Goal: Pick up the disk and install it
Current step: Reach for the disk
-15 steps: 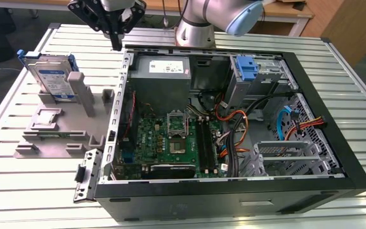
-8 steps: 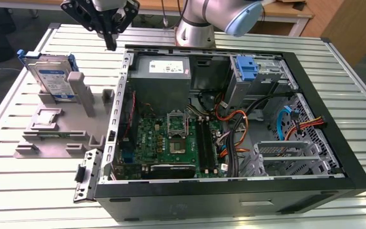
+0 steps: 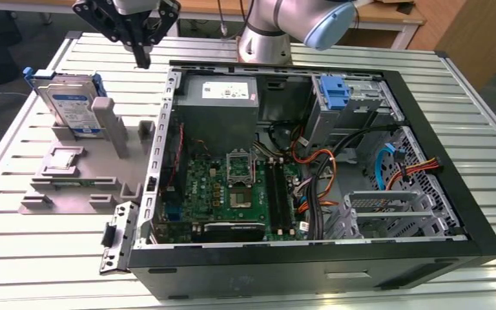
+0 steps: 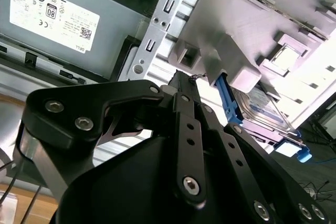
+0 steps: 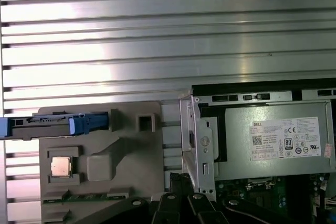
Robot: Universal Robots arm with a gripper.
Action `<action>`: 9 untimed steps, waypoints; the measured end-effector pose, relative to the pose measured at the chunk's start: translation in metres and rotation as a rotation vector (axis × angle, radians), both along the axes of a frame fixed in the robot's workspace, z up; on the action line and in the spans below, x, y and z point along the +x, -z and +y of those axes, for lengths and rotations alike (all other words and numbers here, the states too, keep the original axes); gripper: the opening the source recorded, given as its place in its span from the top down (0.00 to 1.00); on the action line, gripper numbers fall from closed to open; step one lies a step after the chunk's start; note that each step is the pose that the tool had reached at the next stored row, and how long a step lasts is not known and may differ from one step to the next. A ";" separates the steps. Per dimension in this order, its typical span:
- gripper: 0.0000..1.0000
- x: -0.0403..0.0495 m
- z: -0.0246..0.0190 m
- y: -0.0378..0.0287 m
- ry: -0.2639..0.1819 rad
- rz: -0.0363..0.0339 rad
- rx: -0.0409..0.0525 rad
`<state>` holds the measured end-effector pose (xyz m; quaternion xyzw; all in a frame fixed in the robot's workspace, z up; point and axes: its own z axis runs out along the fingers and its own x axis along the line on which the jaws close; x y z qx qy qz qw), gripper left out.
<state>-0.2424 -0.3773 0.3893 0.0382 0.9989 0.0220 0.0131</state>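
Observation:
The disk (image 3: 69, 106) is a silver hard drive with a blue-and-white label and a blue bracket. It stands upright on edge in a slot of the grey holder (image 3: 75, 184), at the exterior view's left of the computer case. Both wrist views show it, as a labelled face (image 4: 262, 107) and as a blue top edge (image 5: 58, 125). My gripper (image 3: 143, 62) hangs above the table at the case's far left corner, further back than the disk and to its right in the exterior view. Its black fingers (image 4: 184, 85) meet at the tips, shut on nothing.
The open computer case (image 3: 317, 255) takes up the middle and right of the slatted table (image 3: 24, 258). Inside it are a grey power supply (image 3: 217, 97), a blue caddy (image 3: 334, 93), the motherboard (image 3: 230, 194) and a metal drive cage (image 3: 386, 213). The holder also carries a small chip (image 5: 61, 167).

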 end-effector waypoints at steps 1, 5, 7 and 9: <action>0.90 -0.0010 0.0000 0.0000 0.000 0.0000 0.0000; 0.90 -0.0050 0.0000 0.0001 0.000 0.0000 0.0000; 0.90 -0.0071 0.0000 0.0001 0.000 0.0000 0.0000; 0.90 -0.0092 0.0000 0.0002 0.000 0.0000 0.0000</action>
